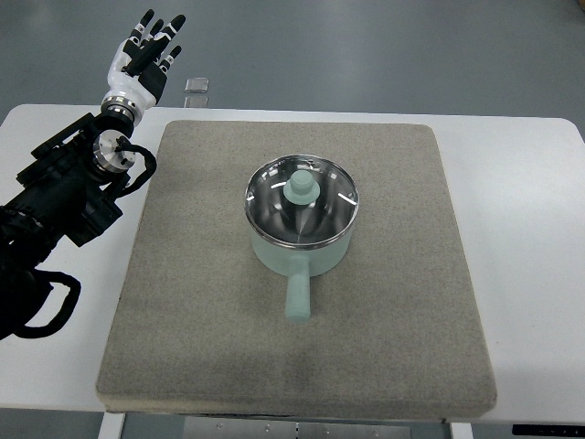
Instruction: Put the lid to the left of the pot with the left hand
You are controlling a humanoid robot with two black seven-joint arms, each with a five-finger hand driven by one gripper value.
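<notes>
A mint-green pot (302, 249) stands at the middle of the grey mat (201, 302), its handle (299, 297) pointing toward the near edge. A glass lid (302, 201) with a mint knob (300, 189) sits on the pot. My left hand (151, 50) is raised beyond the table's far left corner, fingers spread and holding nothing, well away from the pot. Its black arm (64, 197) comes in from the left edge. The right arm does not show.
The mat lies on a white table (530, 229). A small clear object (196, 85) lies on the floor just past the table's far edge, near the left hand. Grey floor lies behind the table.
</notes>
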